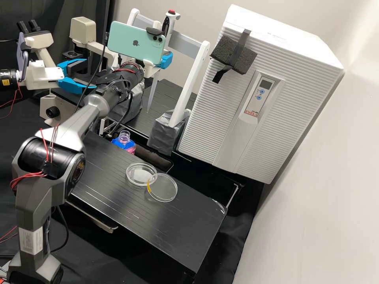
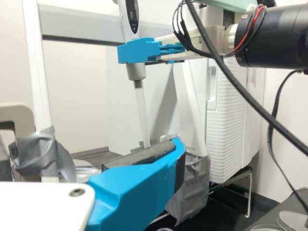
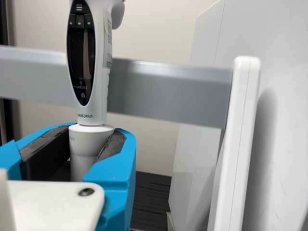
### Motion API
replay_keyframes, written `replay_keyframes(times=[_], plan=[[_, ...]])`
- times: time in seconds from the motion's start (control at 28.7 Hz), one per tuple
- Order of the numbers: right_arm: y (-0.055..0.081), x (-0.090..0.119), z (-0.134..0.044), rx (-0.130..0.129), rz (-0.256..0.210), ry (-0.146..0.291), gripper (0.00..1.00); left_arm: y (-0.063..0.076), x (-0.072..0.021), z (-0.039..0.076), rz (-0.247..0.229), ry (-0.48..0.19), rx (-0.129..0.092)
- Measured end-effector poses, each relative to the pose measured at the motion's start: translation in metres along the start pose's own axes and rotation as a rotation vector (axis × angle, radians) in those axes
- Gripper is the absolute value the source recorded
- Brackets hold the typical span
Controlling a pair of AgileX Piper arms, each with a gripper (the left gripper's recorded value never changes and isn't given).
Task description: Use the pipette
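Note:
The white pipette [image 1: 166, 25] with a red top button stands upright by the white rack's [image 1: 189, 85] crossbar. Its long tip [image 1: 153, 92] points down. My right gripper [image 1: 165, 60] is shut around the pipette's lower body [image 3: 89, 62], with a blue finger [image 3: 118, 161] on either side. From the left wrist view, the right gripper [image 2: 144, 50] holds the pipette [image 2: 132, 19] above the bench. My left gripper [image 1: 73, 74] hangs open at the far left in front of a microscope, with one blue finger [image 2: 139, 185] in its own view.
Two clear petri dishes [image 1: 141, 173] [image 1: 162, 187] lie on the black ribbed platform [image 1: 158, 225]. A bottle of pink liquid [image 1: 125, 142] stands at its back edge. A large white machine [image 1: 260, 90] fills the right side. A microscope [image 1: 51, 110] stands at the left.

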Motion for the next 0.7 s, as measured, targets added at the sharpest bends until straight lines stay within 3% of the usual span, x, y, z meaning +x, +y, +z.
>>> replay_keyframes(times=[0.07,0.38,0.7], plan=[[-0.001,0.001,0.001,-0.004,-0.005,-0.005,0.00,-0.001,-0.0005,0.000,-0.004,0.001,-0.001],[-0.007,0.000,-0.003,0.024,-0.027,-0.010,0.00,-0.002,-0.0007,0.000,-0.005,0.001,-0.001],[-0.025,-0.006,-0.001,0.023,-0.075,-0.023,0.00,-0.002,-0.0007,0.000,-0.005,0.001,-0.002]])
